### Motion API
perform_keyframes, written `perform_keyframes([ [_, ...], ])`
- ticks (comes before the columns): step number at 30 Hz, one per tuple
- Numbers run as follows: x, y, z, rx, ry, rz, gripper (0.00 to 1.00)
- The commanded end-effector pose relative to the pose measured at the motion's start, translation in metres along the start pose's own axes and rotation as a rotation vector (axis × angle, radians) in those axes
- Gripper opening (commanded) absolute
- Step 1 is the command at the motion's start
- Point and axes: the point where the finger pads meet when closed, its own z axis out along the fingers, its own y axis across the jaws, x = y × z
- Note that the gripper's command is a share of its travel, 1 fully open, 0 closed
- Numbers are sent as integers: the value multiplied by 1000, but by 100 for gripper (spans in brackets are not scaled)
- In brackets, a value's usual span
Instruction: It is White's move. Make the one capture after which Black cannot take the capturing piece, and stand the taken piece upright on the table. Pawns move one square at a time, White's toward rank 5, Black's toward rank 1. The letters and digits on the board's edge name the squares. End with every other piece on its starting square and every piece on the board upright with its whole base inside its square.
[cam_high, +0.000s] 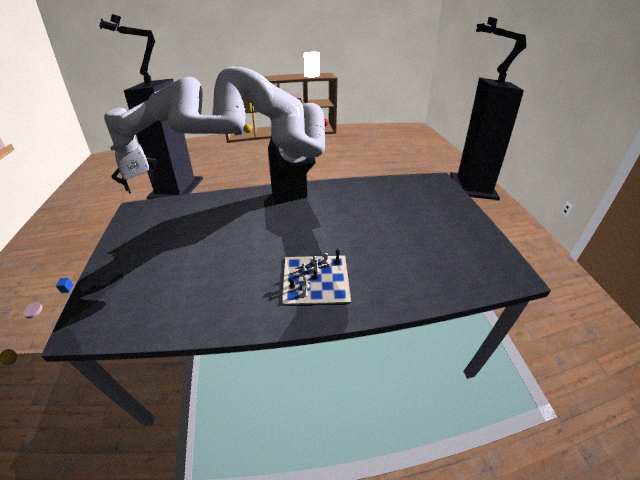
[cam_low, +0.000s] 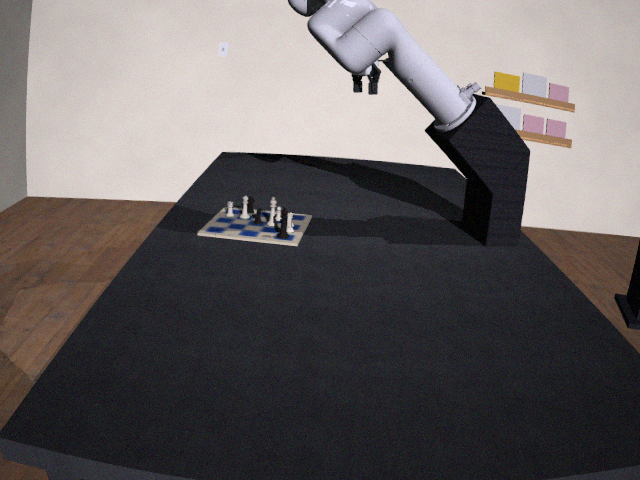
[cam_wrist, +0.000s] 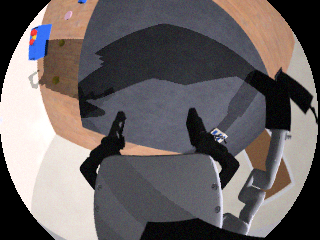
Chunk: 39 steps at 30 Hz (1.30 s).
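None of the capture appears to be done: on the dark surface (cam_high: 423, 227) no piece stands off the chessboard (cam_high: 343, 299), which lies near the front edge, well apart from the arm's black pedestal (cam_high: 287, 190) at the back edge. Its squares seem to run roughly in line with the surface's edges, with no long axis to speak of. The white arm (cam_high: 248, 103) folds up and away from the board, and its pincer (cam_high: 122, 181) hangs high beyond the surface's far left corner, fingers spread wide apart on nothing, with the board showing only as a tiny patch beside one fingertip (cam_wrist: 195, 124) in the wrist view. All of the white pieces (cam_low: 245, 206) and black pieces (cam_low: 282, 227) on the board look upright, their long axes vertical, crowded toward the board's left half. Choosing the capture, lifting out the taken piece, and standing it on the surface all remain; the edge letters are too small to read.
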Motion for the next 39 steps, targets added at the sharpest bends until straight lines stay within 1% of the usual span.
perform_keyframes([
  [1,0,-1,-2,4,2,-1,100],
  [19,0,-1,-2,3,3,0,100],
  [23,-3,2,0,-13,11,18,100],
  [27,-14,11,6,-61,40,74,100],
  [31,-34,25,17,-153,84,172,100],
  [34,-34,25,17,-153,84,172,100],
  [37,-55,40,28,-251,129,276,100],
  [39,-55,40,28,-251,129,276,100],
])
